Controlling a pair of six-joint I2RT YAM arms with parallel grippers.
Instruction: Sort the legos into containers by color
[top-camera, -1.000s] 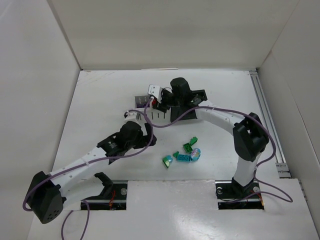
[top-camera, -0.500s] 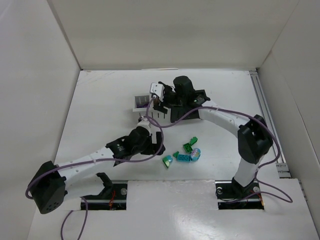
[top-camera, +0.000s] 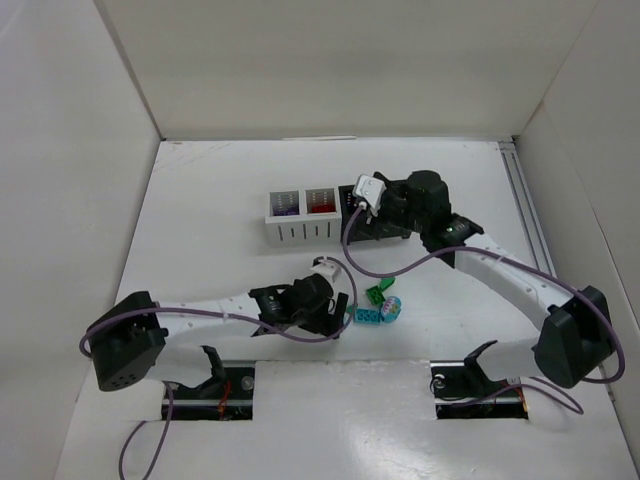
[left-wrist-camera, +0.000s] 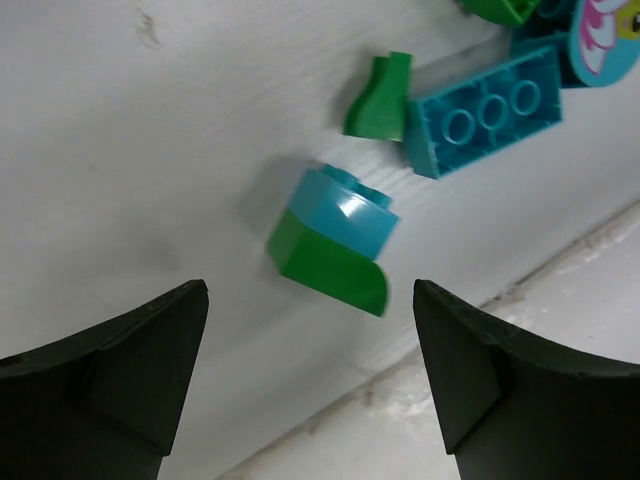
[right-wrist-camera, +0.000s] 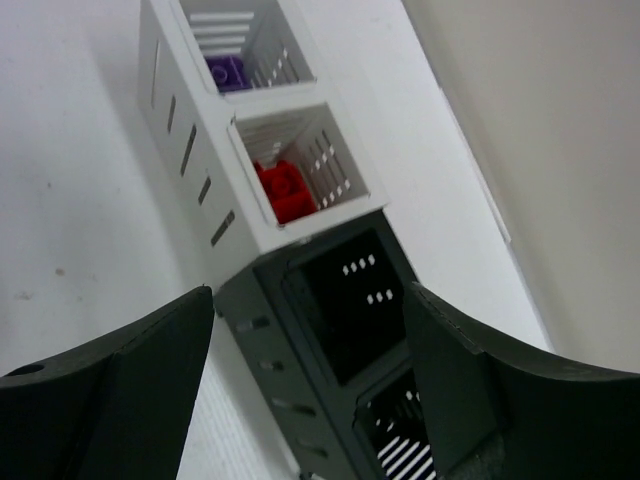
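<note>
At centre of the top view, the row of slotted plastic bins (top-camera: 300, 232) sat on the white desk (top-camera: 200, 200), with a purple brick (right-wrist-camera: 228, 72) in the leftmost white one and a red brick (right-wrist-camera: 283, 188) in the next. Below, the left claw (left-wrist-camera: 310, 290) stood open astride a teal-and-green brick (left-wrist-camera: 335, 245), clear of both fingers. Right of it lay a teal rectangular brick (left-wrist-camera: 485, 105). The right claw (right-wrist-camera: 310, 288) hung open above a black bin (right-wrist-camera: 350, 290).

Containers (top-camera: 318, 232) are standing in a row toward the back of the bench (top-camera: 200, 290); a lone brick (right-wrist-camera: 228, 72) is lying in the leftmost bin (top-camera: 279, 233), a second brick (right-wrist-camera: 283, 190) in the next bin rightward. Right end effector (right-wrist-camera: 308, 295) is hanging over the row's right half. Loose legos (top-camera: 380, 305) are lying well in front of the row, their left end under the left end effector (left-wrist-camera: 310, 300); a wedge piece (left-wrist-camera: 380, 95) is sitting between a stacked pair (left-wrist-camera: 335, 240) and a long brick (left-wrist-camera: 485, 100)
</note>
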